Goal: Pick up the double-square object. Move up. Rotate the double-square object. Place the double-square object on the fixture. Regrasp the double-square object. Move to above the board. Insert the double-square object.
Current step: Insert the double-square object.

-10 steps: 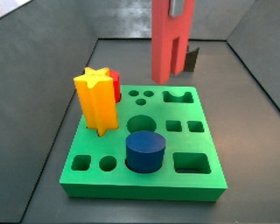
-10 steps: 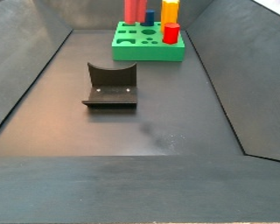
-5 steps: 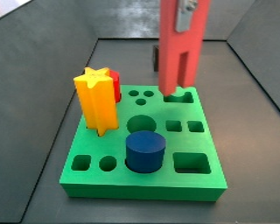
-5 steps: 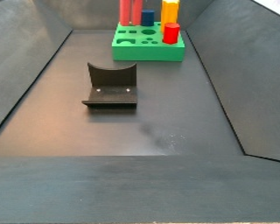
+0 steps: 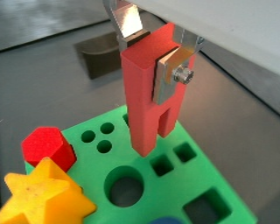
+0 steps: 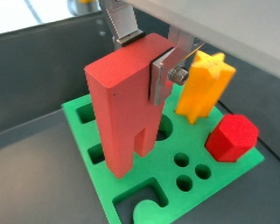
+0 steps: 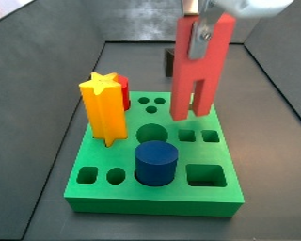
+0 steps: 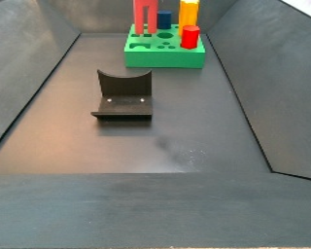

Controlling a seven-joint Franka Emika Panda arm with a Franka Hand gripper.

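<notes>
The double-square object (image 7: 195, 73) is a long red block hanging upright, its two square legs pointing down with a slot between them. My gripper (image 7: 201, 23) is shut on its upper end, one silver finger (image 5: 174, 70) on each flat face. The legs hover close above the green board (image 7: 153, 195), over the small holes at its far right part. Both wrist views show the same grasp, gripper (image 5: 152, 48) and gripper (image 6: 143, 51), with the board (image 6: 88, 133) under the leg tips. The dark fixture (image 8: 123, 95) sits apart on the floor, nearer that side camera than the board.
A yellow star prism (image 7: 102, 108), a red hexagonal peg (image 5: 46, 147) and a blue cylinder (image 7: 154, 162) stand in the board. Grey bin walls slope up on both sides (image 8: 28, 88). The fixture (image 5: 98, 59) lies beyond the board's edge.
The gripper has carried the red block a little way over the board and lowered it, so the legs now hang just above the holes.
</notes>
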